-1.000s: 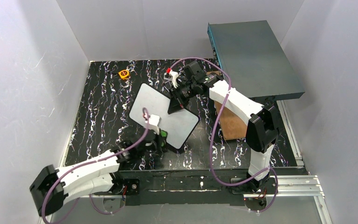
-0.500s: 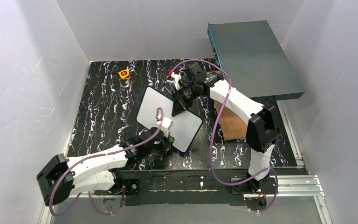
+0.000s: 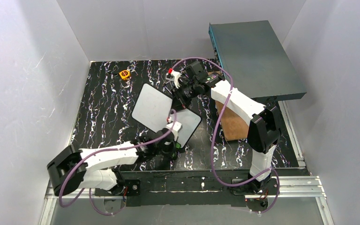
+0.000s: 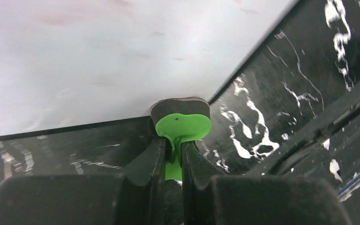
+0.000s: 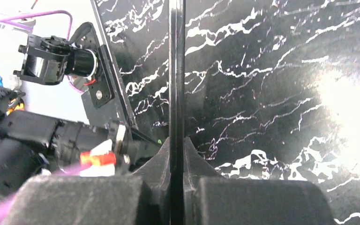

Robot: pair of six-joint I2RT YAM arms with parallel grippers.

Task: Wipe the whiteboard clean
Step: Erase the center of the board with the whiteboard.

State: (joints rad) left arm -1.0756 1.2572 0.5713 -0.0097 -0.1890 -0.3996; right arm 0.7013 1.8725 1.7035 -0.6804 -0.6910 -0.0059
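Observation:
The whiteboard (image 3: 155,107) stands tilted over the black marbled table, its white face wiped with only faint pink smears (image 4: 98,51). My right gripper (image 3: 181,97) is shut on the board's upper right edge, which in the right wrist view is a thin black strip (image 5: 176,70) pinched between the fingers (image 5: 176,151). My left gripper (image 3: 175,140) is shut on the stem of a green eraser (image 4: 183,125). Its dark felt pad (image 4: 180,104) presses against the board's black frame at the lower right corner. The left jaws (image 4: 176,158) close tight on the green handle.
A large grey-teal metal box (image 3: 255,56) fills the back right. A brown wooden board (image 3: 234,125) lies under the right arm. A small orange and yellow item (image 3: 124,74) sits at the back of the table (image 3: 98,108). White walls enclose three sides.
My left arm has swept right and toward the near side, carrying the eraser along the board's lower edge to its lower right corner. The board has wobbled slightly in the right gripper's hold.

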